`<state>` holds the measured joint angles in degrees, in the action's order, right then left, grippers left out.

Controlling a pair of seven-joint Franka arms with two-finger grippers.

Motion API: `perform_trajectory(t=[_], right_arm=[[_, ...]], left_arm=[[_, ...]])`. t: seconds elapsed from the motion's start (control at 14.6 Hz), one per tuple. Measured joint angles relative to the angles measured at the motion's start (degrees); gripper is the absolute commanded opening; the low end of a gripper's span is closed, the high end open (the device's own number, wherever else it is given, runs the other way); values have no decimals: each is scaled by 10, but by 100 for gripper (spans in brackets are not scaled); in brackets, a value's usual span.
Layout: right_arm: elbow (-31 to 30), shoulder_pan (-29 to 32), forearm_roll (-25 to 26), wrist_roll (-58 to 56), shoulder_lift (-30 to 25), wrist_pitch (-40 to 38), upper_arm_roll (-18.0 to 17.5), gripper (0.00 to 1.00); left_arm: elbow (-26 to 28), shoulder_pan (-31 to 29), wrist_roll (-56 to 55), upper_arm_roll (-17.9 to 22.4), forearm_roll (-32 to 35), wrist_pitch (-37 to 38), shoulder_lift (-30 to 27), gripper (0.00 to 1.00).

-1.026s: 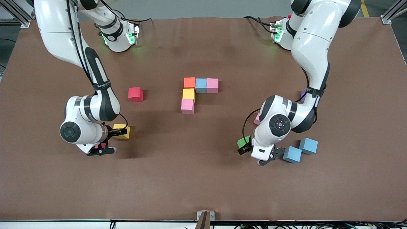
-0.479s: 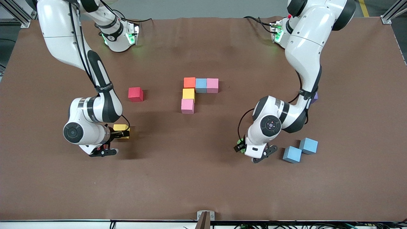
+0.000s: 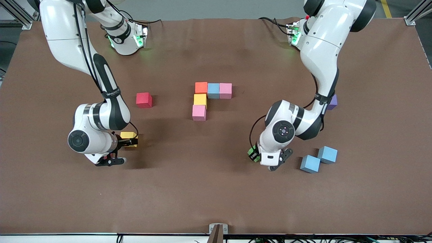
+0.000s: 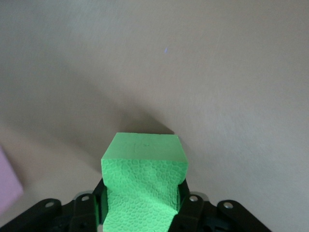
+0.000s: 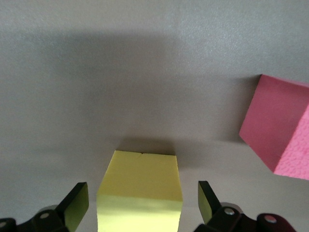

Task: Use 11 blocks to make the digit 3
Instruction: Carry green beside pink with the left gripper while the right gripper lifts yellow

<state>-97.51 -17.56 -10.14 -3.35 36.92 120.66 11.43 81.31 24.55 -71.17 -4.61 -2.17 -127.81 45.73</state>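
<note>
The left gripper pinches the light, squashy green foam cube by opposite flat faces, while the right gripper's jaws stand spread around the yellow foam cube.

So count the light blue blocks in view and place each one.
3. One light blue block sits in the figure's row between the orange block and a pink block; two touch near the left arm's end. None seems hidden.
</note>
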Motion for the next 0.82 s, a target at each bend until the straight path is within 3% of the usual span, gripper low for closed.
perform_trajectory(t=[0.21, 0.48, 0.82], right_arm=[[-11, 0, 0, 0, 0, 0, 0, 100], [-14, 0, 0, 0, 0, 0, -1, 90], [-14, 0, 0, 0, 0, -1, -1, 88]], left_arm=[[45, 42, -112, -2, 0, 16, -56, 21], [120, 101, -334, -1, 0, 11, -120, 22], [146, 140, -561, -2, 0, -32, -127, 21]])
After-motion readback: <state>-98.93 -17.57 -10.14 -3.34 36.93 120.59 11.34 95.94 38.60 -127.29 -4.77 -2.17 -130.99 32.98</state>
